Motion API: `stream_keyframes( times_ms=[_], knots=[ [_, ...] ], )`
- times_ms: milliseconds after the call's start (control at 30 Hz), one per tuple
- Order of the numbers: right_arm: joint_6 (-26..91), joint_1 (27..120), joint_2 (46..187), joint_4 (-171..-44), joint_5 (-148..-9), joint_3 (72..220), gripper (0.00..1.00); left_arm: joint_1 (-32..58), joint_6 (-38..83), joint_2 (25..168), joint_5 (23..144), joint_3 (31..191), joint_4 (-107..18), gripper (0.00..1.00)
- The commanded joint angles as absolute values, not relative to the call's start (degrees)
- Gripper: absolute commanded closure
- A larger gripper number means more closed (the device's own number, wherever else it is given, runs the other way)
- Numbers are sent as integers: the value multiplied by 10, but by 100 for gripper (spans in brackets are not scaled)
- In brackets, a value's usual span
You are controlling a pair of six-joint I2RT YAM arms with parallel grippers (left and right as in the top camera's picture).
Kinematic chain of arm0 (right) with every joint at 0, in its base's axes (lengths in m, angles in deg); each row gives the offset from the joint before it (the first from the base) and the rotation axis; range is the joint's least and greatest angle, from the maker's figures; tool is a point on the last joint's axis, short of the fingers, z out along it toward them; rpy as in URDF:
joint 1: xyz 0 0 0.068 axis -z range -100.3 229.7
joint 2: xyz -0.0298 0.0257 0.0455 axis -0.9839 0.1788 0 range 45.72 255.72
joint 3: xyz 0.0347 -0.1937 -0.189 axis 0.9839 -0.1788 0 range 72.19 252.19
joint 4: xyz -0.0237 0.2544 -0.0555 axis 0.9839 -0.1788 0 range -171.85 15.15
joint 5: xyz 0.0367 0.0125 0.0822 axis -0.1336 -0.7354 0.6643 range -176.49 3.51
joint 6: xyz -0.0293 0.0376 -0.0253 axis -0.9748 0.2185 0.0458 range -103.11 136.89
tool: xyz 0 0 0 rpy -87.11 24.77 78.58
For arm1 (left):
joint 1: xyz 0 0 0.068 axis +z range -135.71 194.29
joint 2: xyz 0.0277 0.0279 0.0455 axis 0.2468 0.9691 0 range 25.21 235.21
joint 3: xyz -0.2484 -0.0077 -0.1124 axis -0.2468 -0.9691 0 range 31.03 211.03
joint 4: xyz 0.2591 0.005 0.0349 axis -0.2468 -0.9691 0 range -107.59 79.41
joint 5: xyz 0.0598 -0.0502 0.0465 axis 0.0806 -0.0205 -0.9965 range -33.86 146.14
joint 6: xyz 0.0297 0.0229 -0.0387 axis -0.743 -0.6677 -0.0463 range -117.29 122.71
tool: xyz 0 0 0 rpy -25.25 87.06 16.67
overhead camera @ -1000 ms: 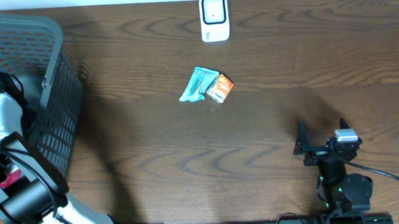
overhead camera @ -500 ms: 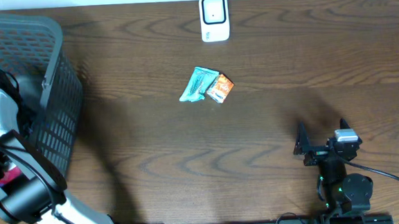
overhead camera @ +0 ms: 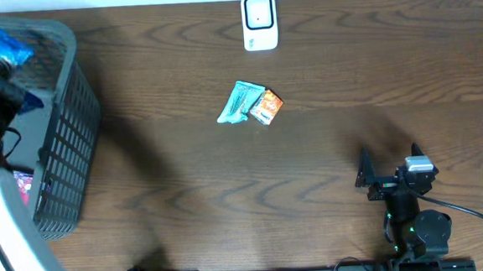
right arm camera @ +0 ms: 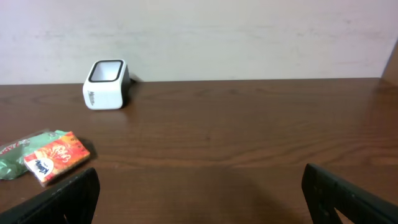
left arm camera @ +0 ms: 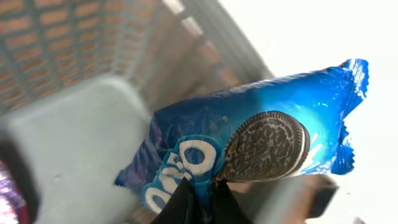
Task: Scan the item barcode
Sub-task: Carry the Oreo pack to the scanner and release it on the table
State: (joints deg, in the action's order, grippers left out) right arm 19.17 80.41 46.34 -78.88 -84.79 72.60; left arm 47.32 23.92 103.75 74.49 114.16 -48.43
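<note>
My left gripper [left arm camera: 202, 199] is shut on the lower edge of a blue Oreo packet [left arm camera: 261, 137], which stands up above the fingers. From overhead the blue packet [overhead camera: 8, 49] hangs over the far corner of the grey basket [overhead camera: 65, 138], with the left gripper [overhead camera: 4, 70] just below it. The white barcode scanner [overhead camera: 259, 21] stands at the table's far edge, also visible in the right wrist view as the scanner [right arm camera: 106, 76]. My right gripper [overhead camera: 391, 162] rests open near the front right, with nothing between its fingers [right arm camera: 62, 199].
A teal packet [overhead camera: 239, 102] and an orange packet [overhead camera: 267, 107] lie together mid-table, in front of the scanner. The basket's mesh wall [left arm camera: 62, 50] is close behind the held packet. A pink item [overhead camera: 22, 184] lies in the basket.
The left gripper has shut on the blue packet inside the basket and lifted it up above the rim. The right arm has not moved.
</note>
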Motion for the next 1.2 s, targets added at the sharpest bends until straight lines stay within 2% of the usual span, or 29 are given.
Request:
stream_keyframes(
  times_ms=[0,233,400,900,1167],
  knots=[
    [185,811,460,-791,-847,725,1,447,262,973,811,1153,-474,93],
    [185,811,460,-791,-847,725,1,340,240,909,806,1153,-457,92],
    [185,811,460,-791,-847,725,1,307,238,879,762,1153,-459,93],
    [185,811,460,-791,-847,725,1,195,212,834,736,1153,-465,93],
    [185,811,460,-791,-847,725,1,87,203,833,734,1153,-484,93]
  ],
)
